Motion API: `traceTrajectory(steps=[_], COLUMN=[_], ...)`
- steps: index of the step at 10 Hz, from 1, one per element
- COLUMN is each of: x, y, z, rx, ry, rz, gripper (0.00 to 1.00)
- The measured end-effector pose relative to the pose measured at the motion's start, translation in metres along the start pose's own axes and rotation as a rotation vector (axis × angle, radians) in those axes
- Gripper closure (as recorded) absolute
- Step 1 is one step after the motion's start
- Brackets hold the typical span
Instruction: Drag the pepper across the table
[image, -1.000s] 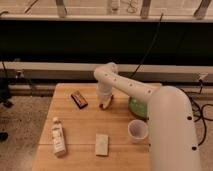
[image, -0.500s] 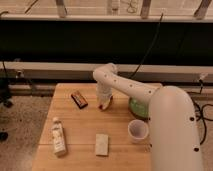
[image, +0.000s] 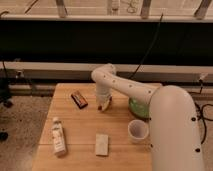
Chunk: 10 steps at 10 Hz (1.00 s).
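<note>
The small yellow-orange pepper (image: 105, 105) lies on the light wooden table (image: 80, 125) near its middle, toward the back. My gripper (image: 103, 101) hangs straight down from the white arm and sits right on top of the pepper, hiding part of it. The pepper's yellowish end shows just below and beside the gripper.
A dark brown wrapped bar (image: 79, 99) lies left of the gripper. A green round dish (image: 136, 107) sits to the right, half behind my arm. A white cup (image: 138, 131), a pale packet (image: 102, 144) and a small bottle (image: 58, 136) lie nearer the front.
The gripper has shifted slightly, staying over the pepper; the pepper has hardly moved. Other objects are where they were.
</note>
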Motion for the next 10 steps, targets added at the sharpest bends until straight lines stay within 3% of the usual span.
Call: traceTrajectory(steps=[10], x=[-0.018], y=[0.005], z=[-0.003], rx=[-0.014], ry=[0.001], rz=[-0.058], gripper=[1.0])
